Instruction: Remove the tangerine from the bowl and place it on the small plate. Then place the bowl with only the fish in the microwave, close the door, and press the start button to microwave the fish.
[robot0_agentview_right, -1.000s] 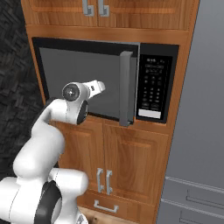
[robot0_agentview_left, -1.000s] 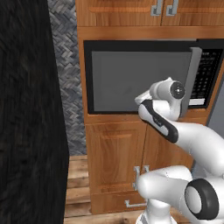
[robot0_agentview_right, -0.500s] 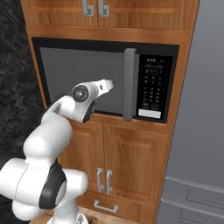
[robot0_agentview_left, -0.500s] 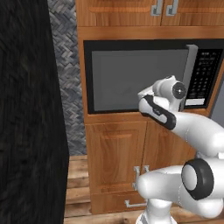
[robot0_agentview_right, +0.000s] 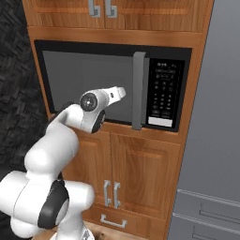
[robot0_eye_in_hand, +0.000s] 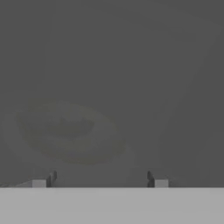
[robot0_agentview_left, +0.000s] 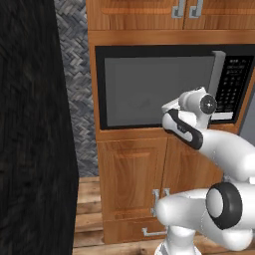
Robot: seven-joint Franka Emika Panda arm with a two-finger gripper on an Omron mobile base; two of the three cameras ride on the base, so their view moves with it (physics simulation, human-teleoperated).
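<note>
One tall black slab (robot0_agentview_left: pixel 30 129), rough-textured, fills the left of the scene, and a strip of grey herringbone tile (robot0_agentview_left: pixel 74 94) shows between it and the wooden cabinetry. Two upper cabinet doors (robot0_agentview_right: pixel 101 11) with grey metal handles sit above the microwave (robot0_agentview_right: pixel 112 84), and two panelled wooden doors (robot0_agentview_right: pixel 131 173) and a drawer (robot0_agentview_right: pixel 112 220) lie below it. At the far right stands a smooth grey appliance front (robot0_agentview_right: pixel 211 140).

The door (robot0_agentview_left: pixel 154 89) of the microwave is shut, flush in its black frame, with a flat grey window and a grey vertical bar handle (robot0_agentview_right: pixel 138 89) at its right edge. Right of the handle is the black keypad panel (robot0_agentview_right: pixel 164 93) with small pale buttons.

The gripper (robot0_agentview_right: pixel 118 93) points at the door window, just left of the handle and close to the glass. In the hand view its two dark fingertips (robot0_eye_in_hand: pixel 52 178) stand well apart, nothing between them. Through the window a dim round shape, the bowl (robot0_eye_in_hand: pixel 65 131), sits inside the cavity, behind the glass and beyond the fingertips; its contents are too murky to make out.
</note>
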